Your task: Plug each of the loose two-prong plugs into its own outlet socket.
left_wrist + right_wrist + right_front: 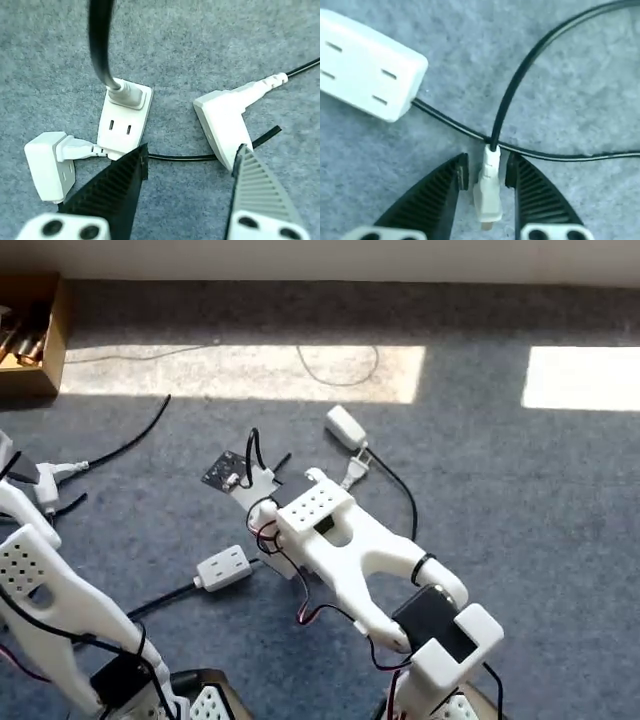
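Observation:
My right gripper point(486, 167) is open and low over the grey carpet, its black fingers point(445, 195) on either side of a white two-prong plug point(488, 197) with narrow gaps showing. That plug's black cord point(520, 80) rises away from it. A white outlet block point(367, 72) lies close by. From above, the right gripper point(240, 480) sits mid-floor, with an outlet block point(225, 568) and a loose plug point(355, 472) nearby. My left gripper point(192, 152) is open over a thin cord, between a white outlet tap point(122, 125) and an angled white plug point(225, 125) that meets one fingertip.
A white block point(50, 165) lies beside the tap, and a thick black cord point(102, 45) enters the tap's top. A white adapter point(345, 427) lies beyond the right arm. A wooden box point(35, 335) stands at the far left. Cords trail over the carpet.

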`<state>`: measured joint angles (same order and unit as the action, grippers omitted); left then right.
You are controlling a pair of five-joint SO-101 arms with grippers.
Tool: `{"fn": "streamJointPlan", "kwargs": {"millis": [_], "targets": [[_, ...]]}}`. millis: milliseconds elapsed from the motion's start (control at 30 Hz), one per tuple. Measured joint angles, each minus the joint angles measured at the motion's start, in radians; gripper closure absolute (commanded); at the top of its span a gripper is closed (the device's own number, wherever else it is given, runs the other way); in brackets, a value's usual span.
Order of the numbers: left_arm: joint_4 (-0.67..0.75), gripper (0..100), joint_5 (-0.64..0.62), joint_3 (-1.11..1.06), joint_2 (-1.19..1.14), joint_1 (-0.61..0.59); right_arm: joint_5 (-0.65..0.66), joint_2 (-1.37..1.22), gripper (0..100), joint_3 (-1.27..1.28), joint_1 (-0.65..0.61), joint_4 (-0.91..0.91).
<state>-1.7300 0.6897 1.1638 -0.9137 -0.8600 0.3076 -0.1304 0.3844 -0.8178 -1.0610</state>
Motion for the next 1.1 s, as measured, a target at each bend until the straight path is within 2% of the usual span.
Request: {"fn": "streamJointPlan", "kwargs": {"millis": [400,533,733,900,1033,1100], "targets": [[-0.008,72,0.0,0.0,0.0,0.002,0.003,0.0,99.2,-0.066,0.095,0.026],[-0.014,76,-0.015,0.0,0.0,0.029,-0.041,0.069,99.3,-0.121,0.084,-0.02],[-0.025,73,-0.233,-0.028,0.104,0.115,-0.15,0.43,99.3,-0.299,0.068,-0.144],[-0.028,72,-0.284,-0.302,0.43,0.29,-0.163,0.792,99.3,-0.077,0.11,0.023],[-0.026,72,-0.29,-0.669,0.786,0.516,-0.192,1.049,99.3,0.292,0.135,0.219],[0.018,72,-0.308,-0.882,0.988,0.628,-0.203,1.129,99.3,0.479,0.144,0.301]]}}
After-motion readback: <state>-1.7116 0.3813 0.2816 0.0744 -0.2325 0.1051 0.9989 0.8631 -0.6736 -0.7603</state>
